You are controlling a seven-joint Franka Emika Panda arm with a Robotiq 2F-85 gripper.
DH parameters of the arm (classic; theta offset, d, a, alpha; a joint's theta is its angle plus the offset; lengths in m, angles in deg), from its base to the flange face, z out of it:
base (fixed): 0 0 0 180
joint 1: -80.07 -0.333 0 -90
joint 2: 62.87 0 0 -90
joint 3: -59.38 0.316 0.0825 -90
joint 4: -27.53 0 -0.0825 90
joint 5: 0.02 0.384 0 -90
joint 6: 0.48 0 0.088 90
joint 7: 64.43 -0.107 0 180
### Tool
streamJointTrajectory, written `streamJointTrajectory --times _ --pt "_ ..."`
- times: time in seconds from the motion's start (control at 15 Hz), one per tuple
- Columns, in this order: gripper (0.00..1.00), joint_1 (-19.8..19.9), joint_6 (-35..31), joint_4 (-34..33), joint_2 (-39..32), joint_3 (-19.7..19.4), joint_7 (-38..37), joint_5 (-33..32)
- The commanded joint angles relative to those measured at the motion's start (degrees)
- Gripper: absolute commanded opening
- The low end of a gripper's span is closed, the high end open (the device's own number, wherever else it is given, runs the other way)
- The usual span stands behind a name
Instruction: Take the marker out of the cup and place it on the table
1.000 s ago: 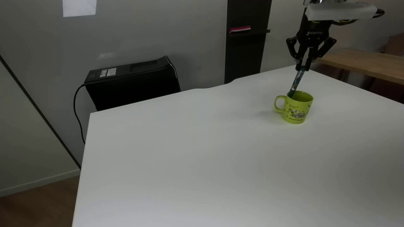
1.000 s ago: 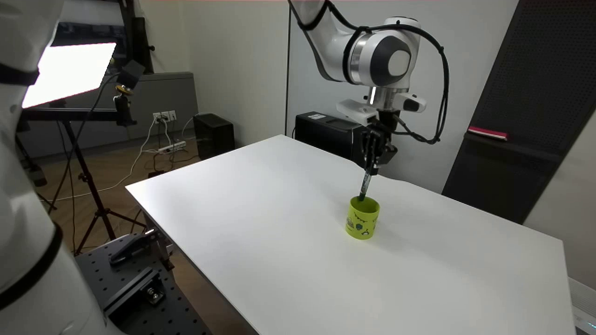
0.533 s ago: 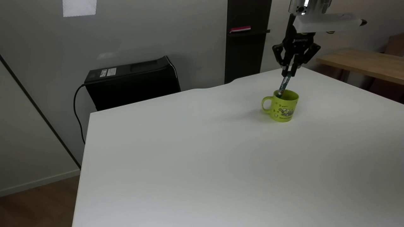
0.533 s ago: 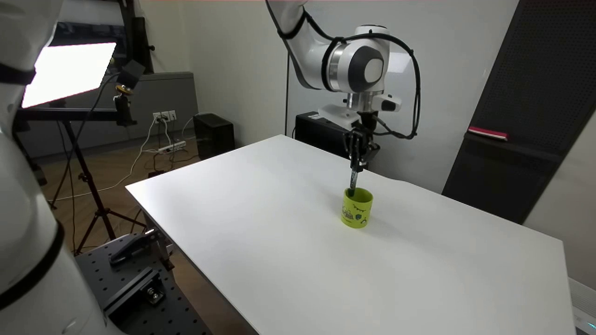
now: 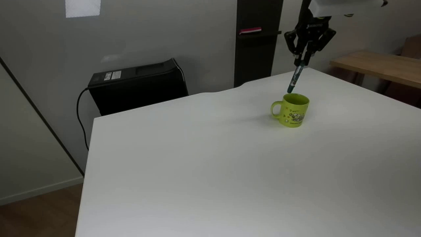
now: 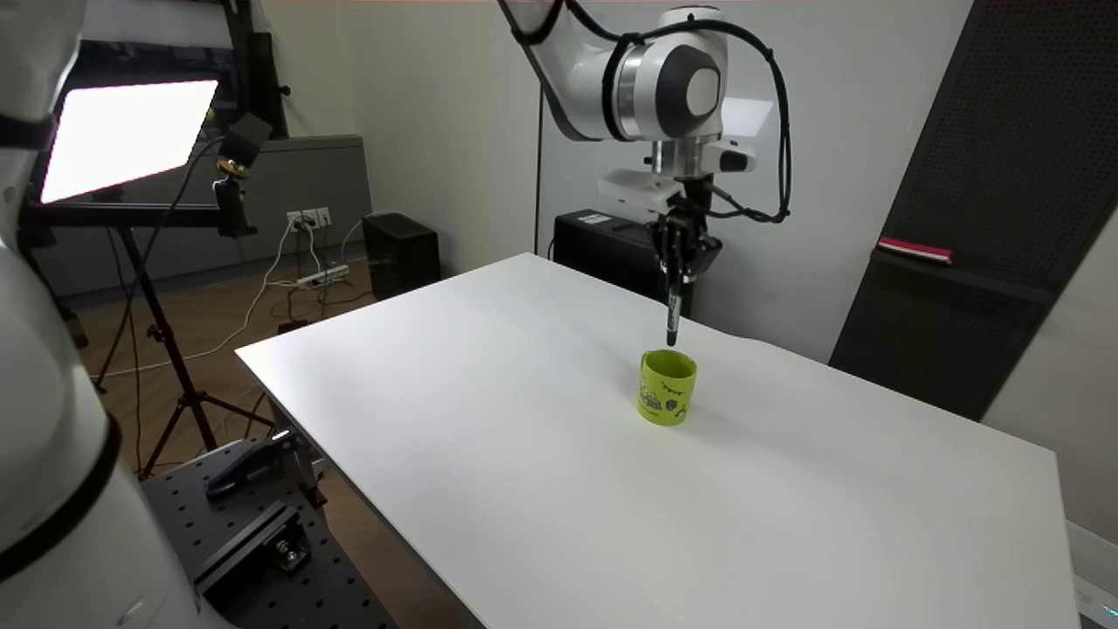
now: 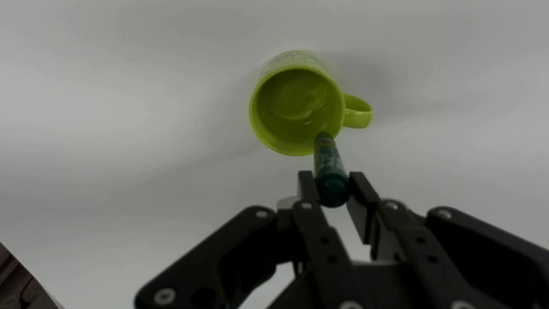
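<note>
Claw: pinching the upper end of the marker, its black fingers touching both sides in the wrist view.
Marker: held in the air, out of the cup; both exterior views show a thin gap between its lower tip and the rim, and in the wrist view that tip covers a bit of the rim close to the handle.
Marker's lean: tip down to the left in an exterior view, where a wooden table stands at far right.
Barrel: dark green at both ends, patterned between, the print too small to read.
Cup: lime green, upright on the white bench, with cartoon print on its side; the inner floor shows in the wrist view.
Arm: white with black bands, at the top of an exterior view, a black cable looping on its right.
Far side: a black box beyond the bench at left, and farther right a dark panel bearing a red-and-white item.
Left side: a bright light panel and a tripod at far left in an exterior view, a grey plate full of holes at near left.
</note>
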Motion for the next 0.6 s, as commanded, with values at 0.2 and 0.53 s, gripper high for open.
streamJointTrajectory --times 0.2,0.53 --pt "0.06 -0.6 -3.7 2.5 2.0 1.1 0.9 -1.5" --pt "0.06 -4.7 -22.1 10.5 -0.2 0.8 -0.4 -5.3"
